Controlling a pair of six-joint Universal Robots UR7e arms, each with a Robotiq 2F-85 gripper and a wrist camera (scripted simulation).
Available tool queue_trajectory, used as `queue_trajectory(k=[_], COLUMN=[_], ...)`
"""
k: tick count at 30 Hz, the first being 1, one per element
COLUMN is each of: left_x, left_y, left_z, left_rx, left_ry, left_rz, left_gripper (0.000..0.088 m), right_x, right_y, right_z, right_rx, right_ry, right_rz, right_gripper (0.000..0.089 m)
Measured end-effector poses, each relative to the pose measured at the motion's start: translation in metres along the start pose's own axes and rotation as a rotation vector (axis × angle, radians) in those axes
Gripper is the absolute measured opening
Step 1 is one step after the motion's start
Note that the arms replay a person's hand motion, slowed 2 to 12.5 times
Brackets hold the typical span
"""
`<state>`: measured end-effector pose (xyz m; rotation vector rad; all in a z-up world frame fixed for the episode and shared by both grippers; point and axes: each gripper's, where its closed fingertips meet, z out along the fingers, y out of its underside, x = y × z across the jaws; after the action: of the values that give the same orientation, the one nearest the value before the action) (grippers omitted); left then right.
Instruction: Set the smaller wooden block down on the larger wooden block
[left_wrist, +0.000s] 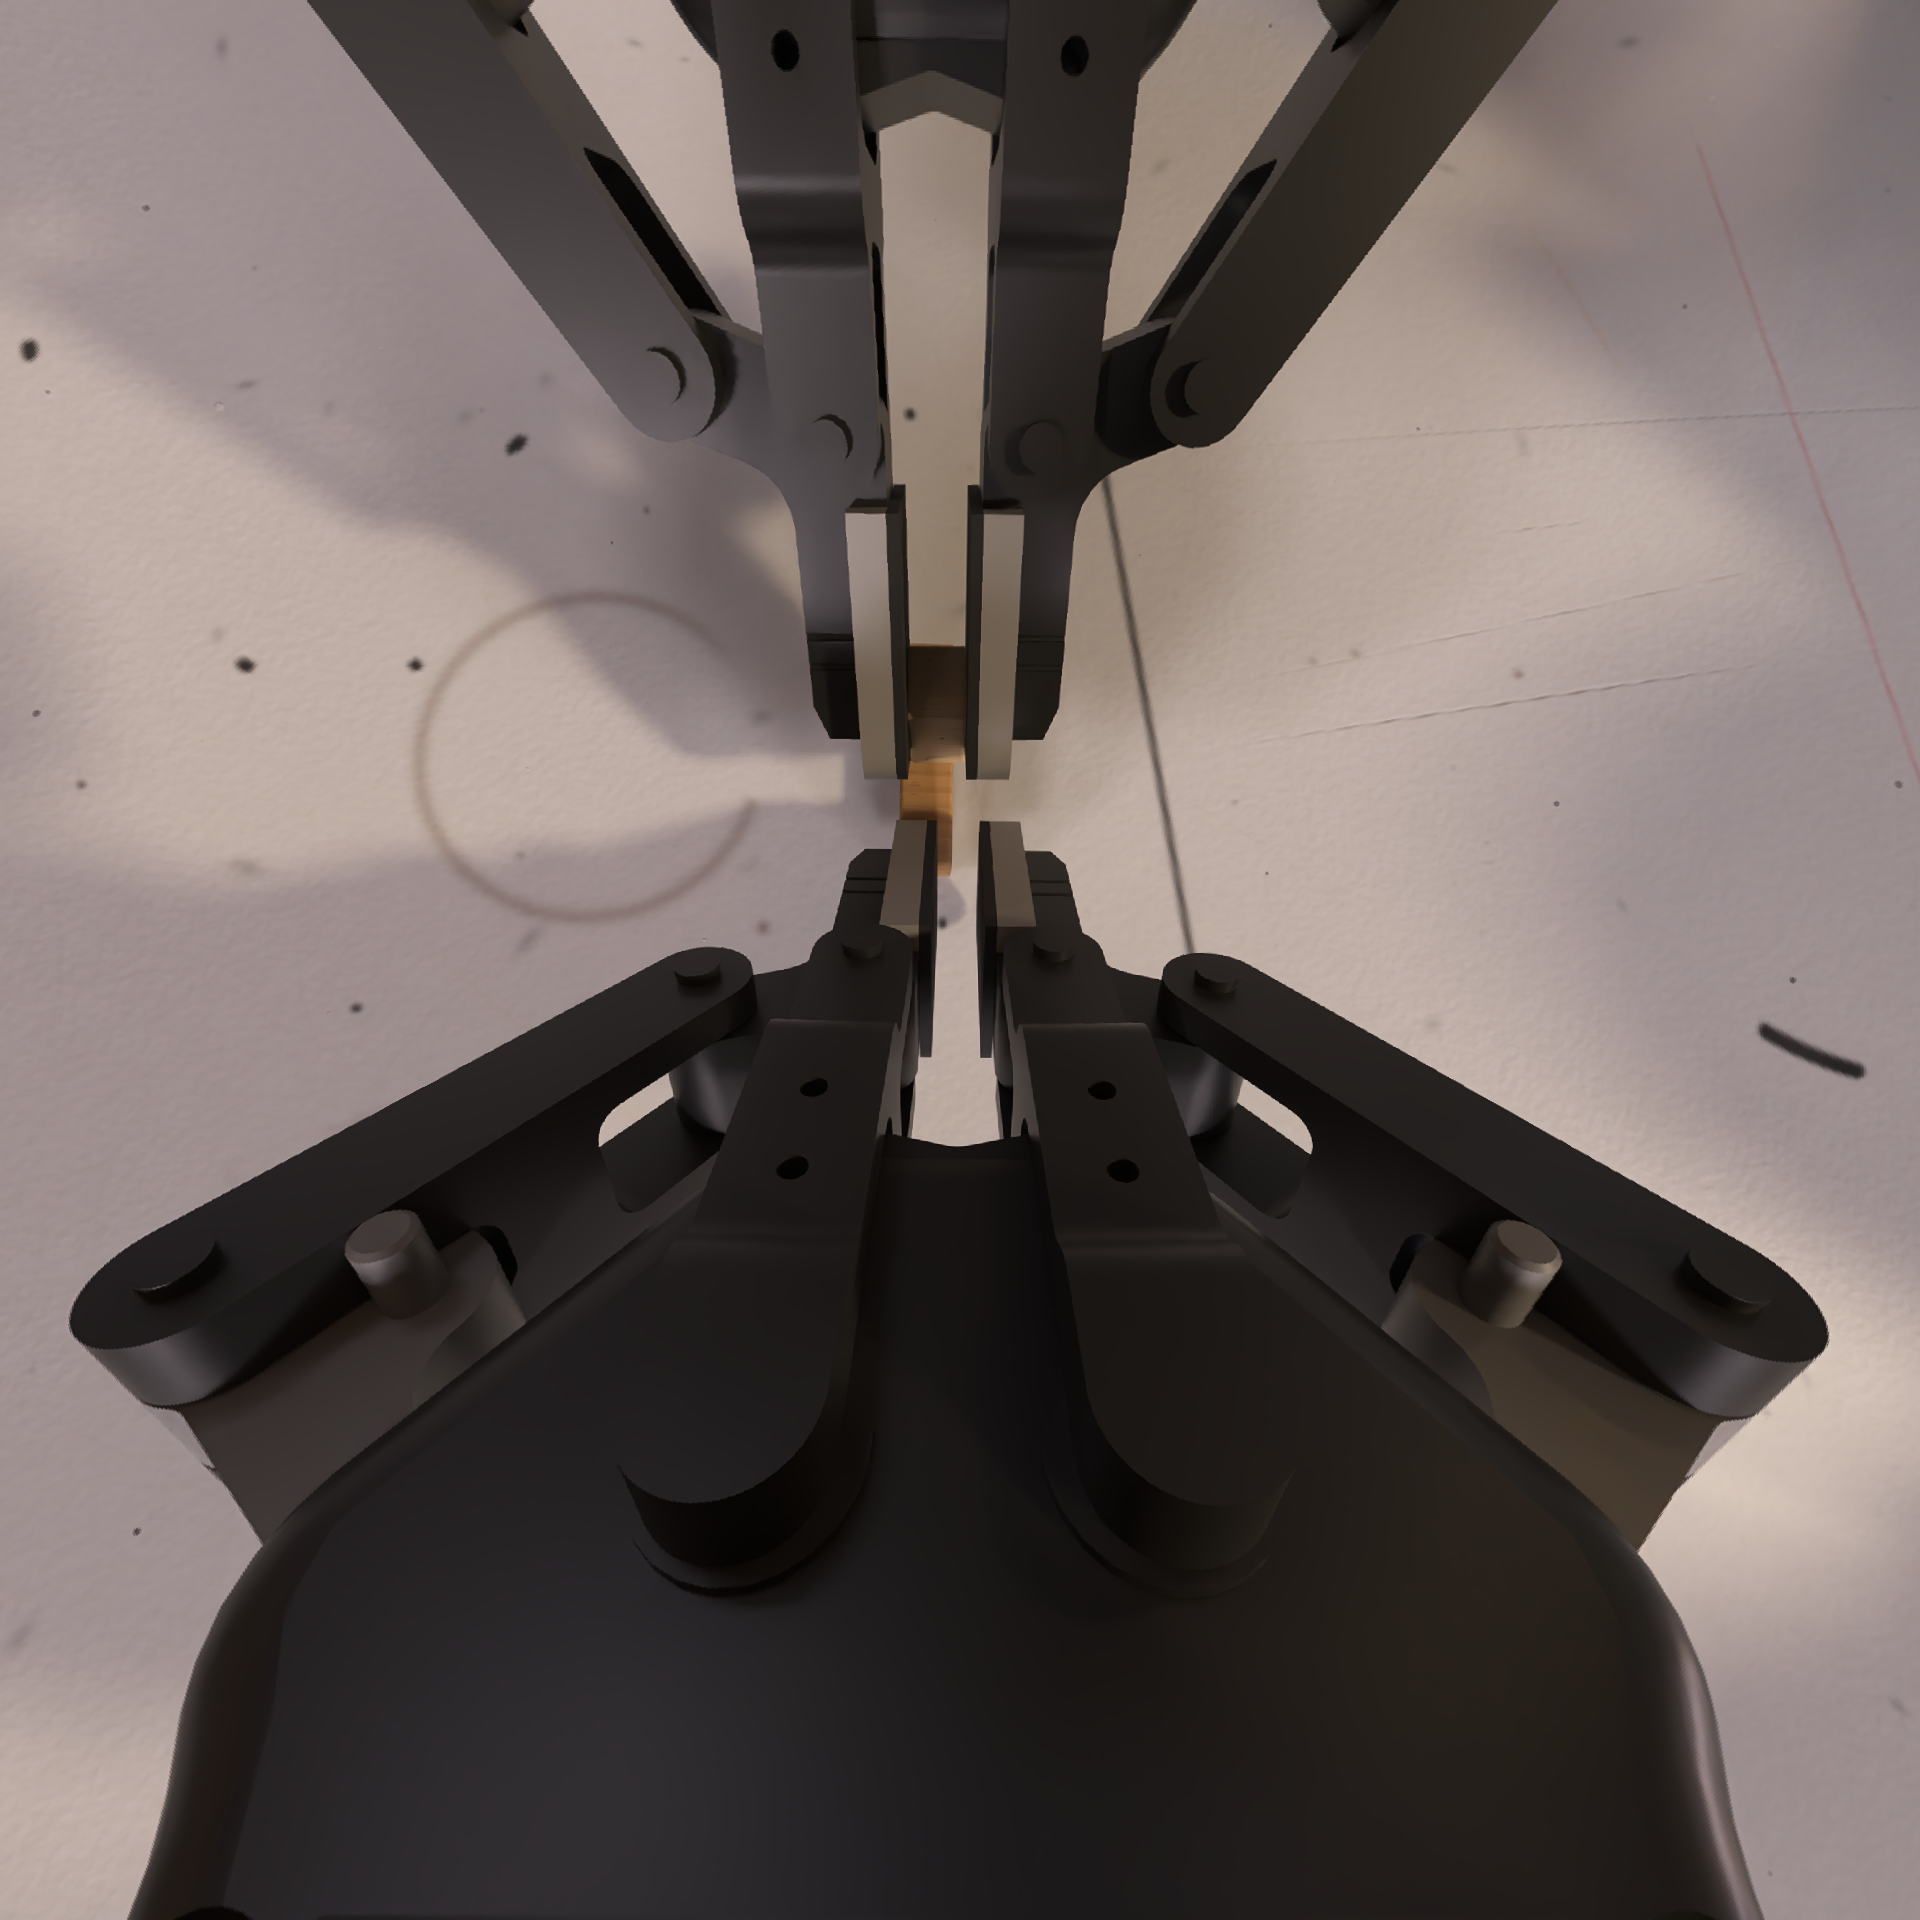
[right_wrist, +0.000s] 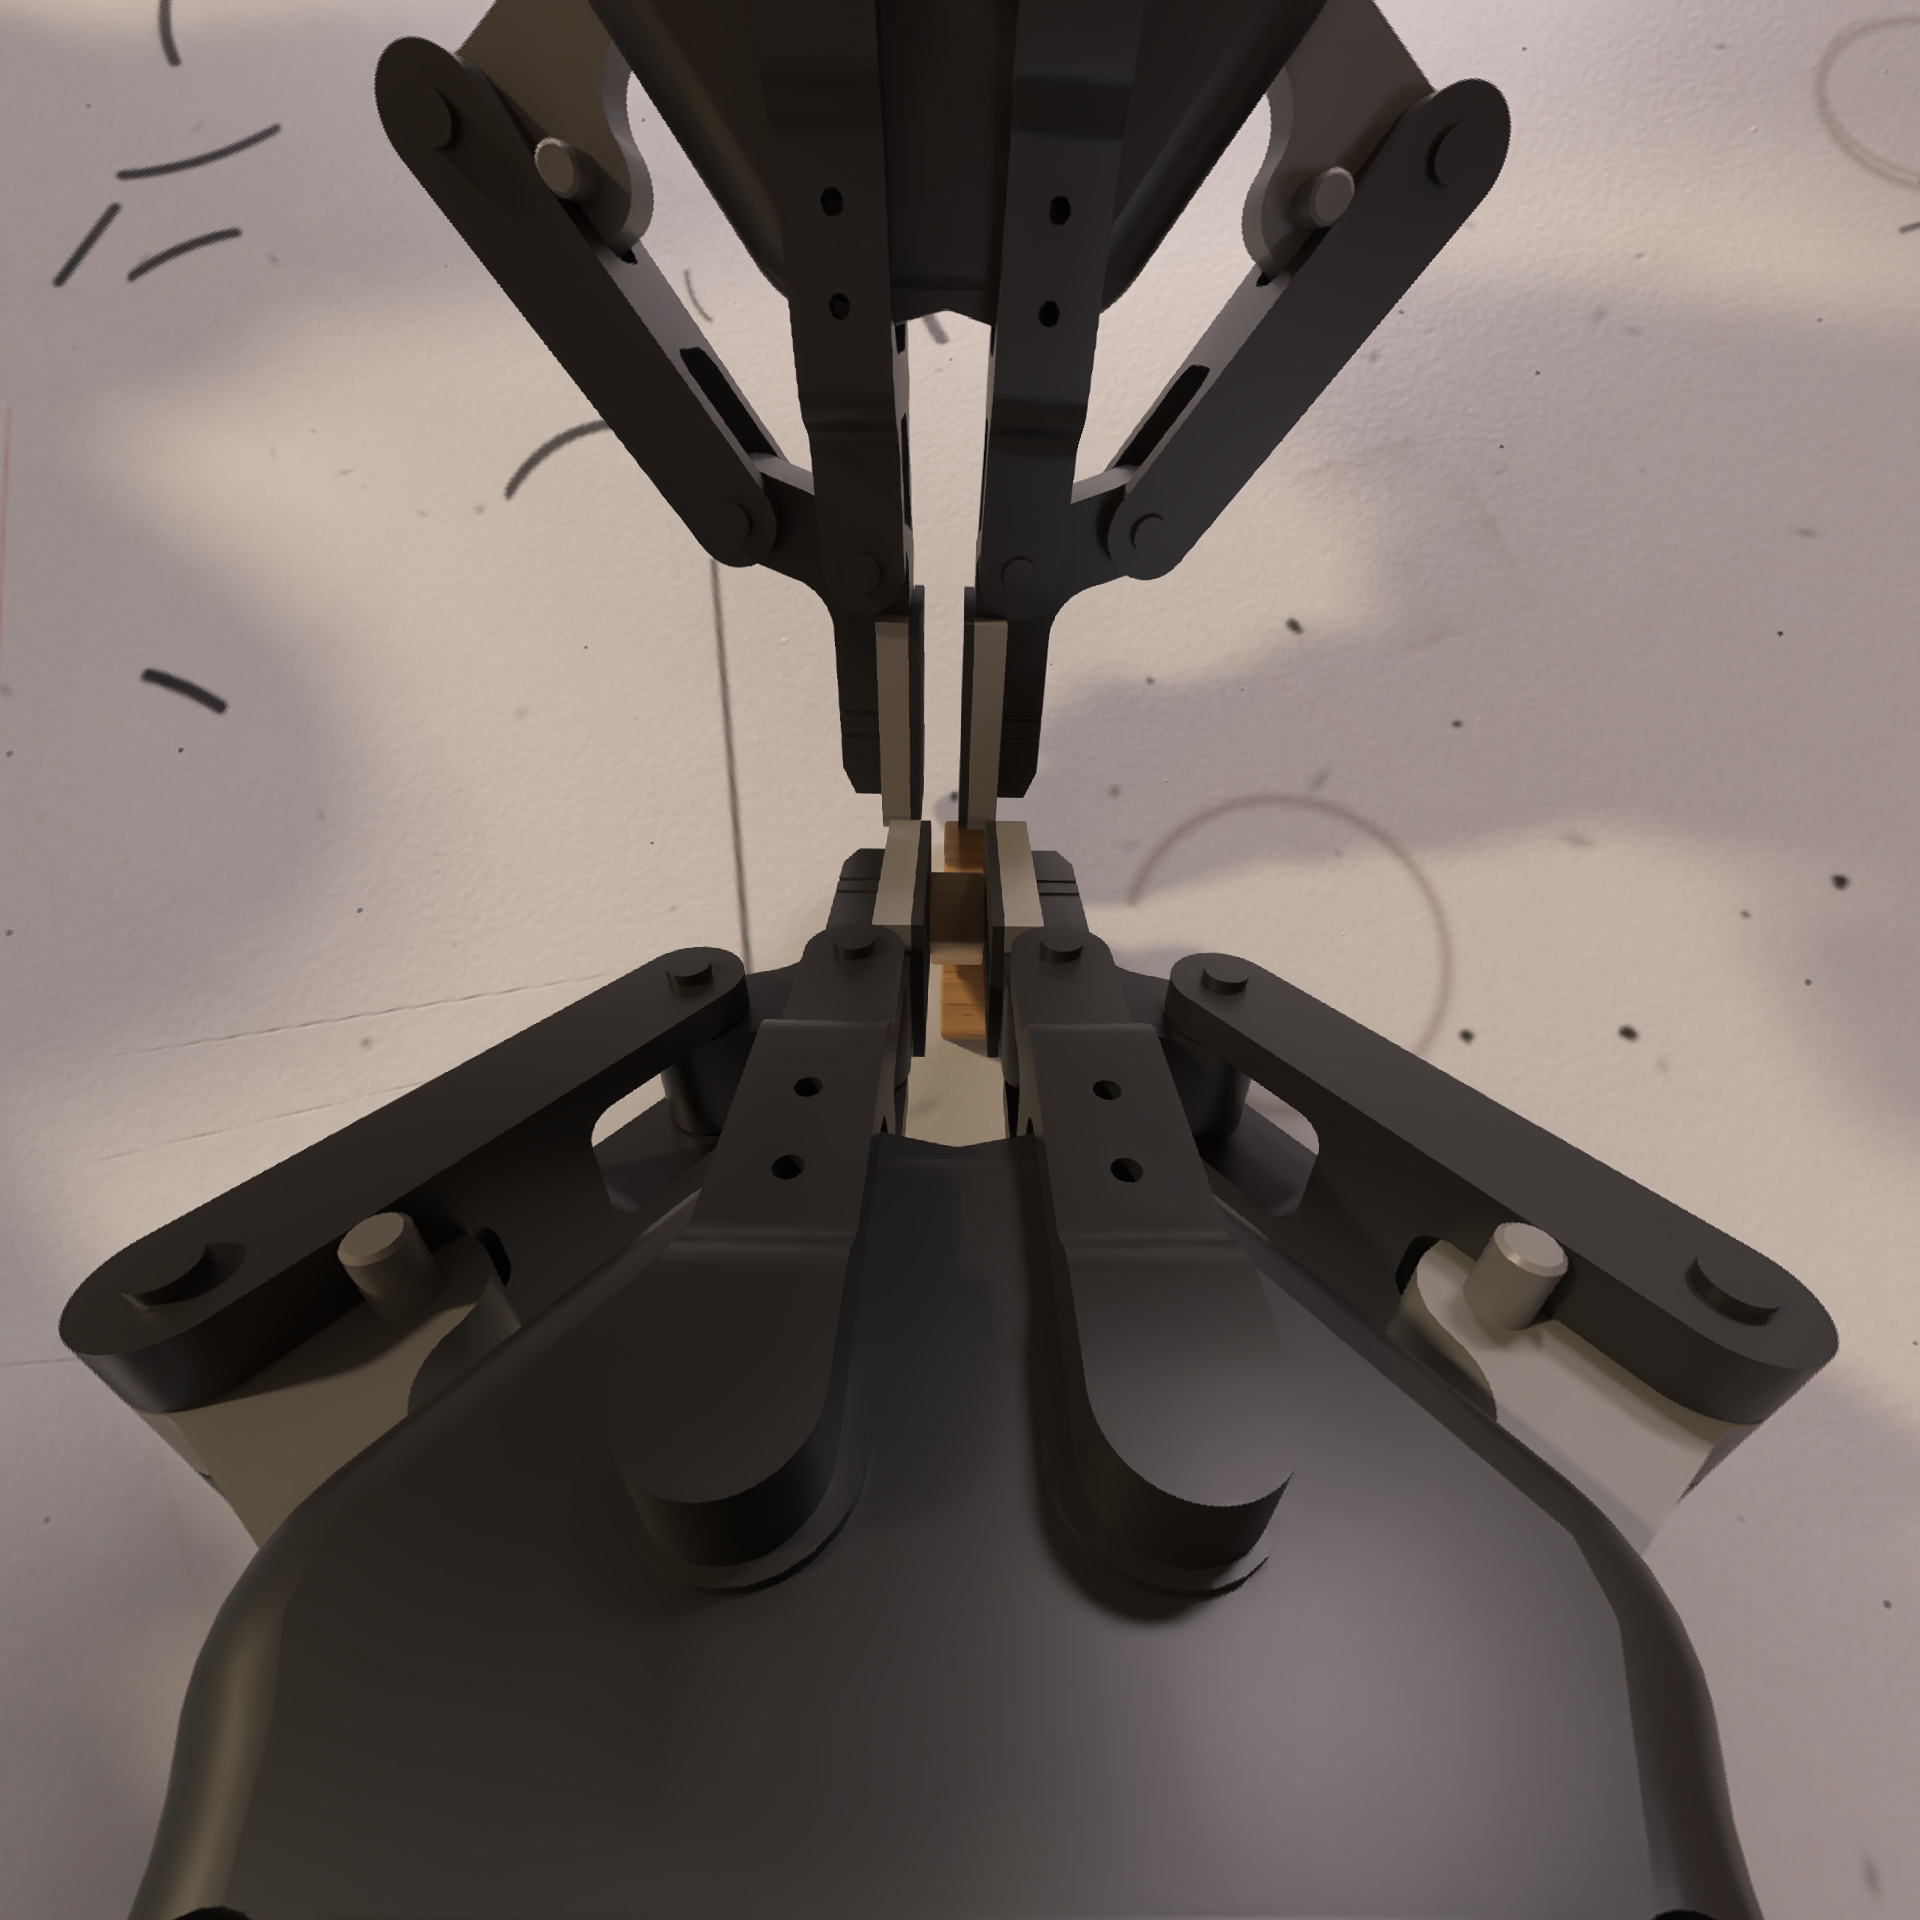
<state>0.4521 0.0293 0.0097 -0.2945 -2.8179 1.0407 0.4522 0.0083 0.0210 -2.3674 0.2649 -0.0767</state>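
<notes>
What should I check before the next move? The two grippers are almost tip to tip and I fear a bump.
1. Right gripper shut on a wooden block: ok.
2. Left gripper well apart from the right gripper's tips: not ok, they nearly meet.
3. Left gripper holding any wood: no.
4. Stacking finished: cannot tell, the fingers hide most of the wood.

matte black gripper (left_wrist: 951, 883) linkages, round pivot pins, pale grey finger pads (right_wrist: 902, 873)
</notes>
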Motion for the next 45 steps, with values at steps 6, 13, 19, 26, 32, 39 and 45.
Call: queue_trajectory(k=[6,13,19,26,32,39,45], left_x=[0.0001,0.0008,0.0015,0.0016,0.0016,0.0009,0.0012], left_y=[-0.0001,-0.0001,0.0000,-0.0002,0.0000,-0.0002,-0.0003], left_z=[0.0000,-0.0002,-0.0004,-0.0006,-0.0006,-0.0008,-0.0010], left_rx=[0.000,0.001,0.003,0.006,0.007,0.010,0.012], left_ry=[0.000,0.004,0.008,0.008,0.007,0.006,0.010], left_rz=[0.000,-0.001,-0.003,-0.006,-0.010,-0.020,-0.028], left_gripper=[0.0072,0.0082,0.0097,0.0102,0.0104,0.0118,0.0136], right_x=[-0.0001,-0.0001,-0.0002,-0.0003,-0.0002,-0.0008,-0.0007], right_y=[-0.0001,-0.0003,-0.0005,-0.0009,-0.0010,-0.0020,-0.0030], right_z=[0.0001,0.0001,0.0000,0.0000,-0.0001,-0.0008,-0.0013], right_rx=[-0.001,-0.001,-0.001,0.000,0.001,0.007,0.012], right_ry=[0.000,0.001,0.002,0.003,0.004,0.002,0.003], right_rz=[0.001,0.001,0.001,-0.001,0.000,0.001,0.002], right_gripper=[0.0090,0.0090,0.0090,0.0090,0.0090,0.0090,0.0090])
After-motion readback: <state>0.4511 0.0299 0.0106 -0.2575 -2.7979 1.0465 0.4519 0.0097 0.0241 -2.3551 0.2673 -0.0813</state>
